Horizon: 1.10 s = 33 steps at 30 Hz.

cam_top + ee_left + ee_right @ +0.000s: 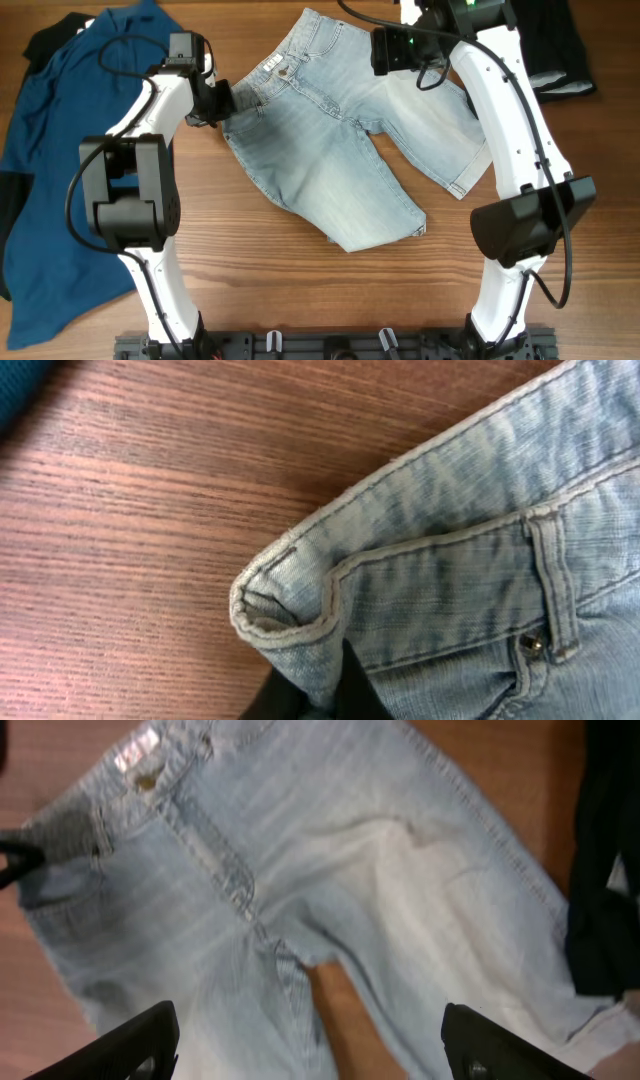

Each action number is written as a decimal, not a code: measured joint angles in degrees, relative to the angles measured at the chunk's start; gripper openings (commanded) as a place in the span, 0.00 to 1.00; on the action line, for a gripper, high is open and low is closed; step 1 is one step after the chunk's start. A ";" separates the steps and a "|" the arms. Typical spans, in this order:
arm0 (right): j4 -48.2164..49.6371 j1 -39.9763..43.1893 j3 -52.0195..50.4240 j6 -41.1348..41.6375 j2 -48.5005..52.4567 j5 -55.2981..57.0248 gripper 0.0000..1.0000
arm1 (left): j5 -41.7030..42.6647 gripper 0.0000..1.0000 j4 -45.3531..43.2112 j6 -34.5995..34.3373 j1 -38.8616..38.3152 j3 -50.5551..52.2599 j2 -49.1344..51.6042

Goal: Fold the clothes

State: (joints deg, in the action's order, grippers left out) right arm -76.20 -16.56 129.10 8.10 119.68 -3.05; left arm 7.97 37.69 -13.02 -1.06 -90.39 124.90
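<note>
Bright, even overhead light keeps the top view sharp, with soft shadows under the arms on the brown wood-grain desk [300,290]. The left wrist view is crisp. The right wrist view is blurred: the pale blue denim shorts [420,890] wash out white, and the near black fingers [130,1045] are unfocused.

1. Table [300,300]: reddish-brown wood-grain top, with the grain running left-right in the overhead view. It fills the frame to all edges.
2. Left wrist view: the same table top [130,510] close up, with fine dark streaks in the grain and a matte finish.
3. Right wrist view: the table [520,760] shows only in patches, at top right, at the left edge and in a small wedge low in the centre.
4. Black rail [330,345] along the table's bottom edge in the overhead view, with small pale fittings spaced along it.
</note>
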 measured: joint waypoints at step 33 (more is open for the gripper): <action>13.27 -2.64 -42.62 11.74 0.15 -2.12 0.76 | -8.90 0.59 26.88 -9.70 7.54 0.17 -25.57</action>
State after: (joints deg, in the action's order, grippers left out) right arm -62.94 -19.20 86.48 19.84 119.83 -5.17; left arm -0.93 64.58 -22.72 6.48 -90.21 99.33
